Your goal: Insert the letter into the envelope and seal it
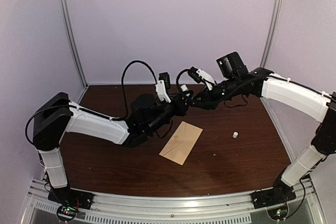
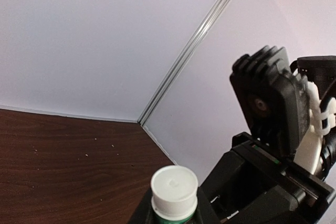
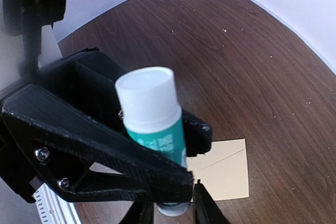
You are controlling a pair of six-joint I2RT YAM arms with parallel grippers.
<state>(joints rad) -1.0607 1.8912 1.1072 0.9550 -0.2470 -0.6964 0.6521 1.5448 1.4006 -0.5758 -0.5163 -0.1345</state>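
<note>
The envelope (image 1: 181, 142) lies flat on the dark tabletop (image 1: 236, 166), near the middle. The letter is not visible in any view, so I judge that it is already inside. From these views I cannot tell if the flap is only folded down or already glued. The work now is the sealing. The left end effector (image 1: 181, 104) is raised above the tabletop and is clenched around the middle of a glue stick (image 3: 152, 114), a green and white tube with a white top. The right end effector (image 3: 172, 212) meets it there, with one finger on each side of the lower end of the tube. Whether they press on it or only stand beside it, I cannot tell. A small white cylinder (image 1: 235, 135), perhaps a cap, stands on the tabletop well apart from the envelope, on the right. What is left, in my judgement, is to bring glue to the flap and press it shut.
</note>
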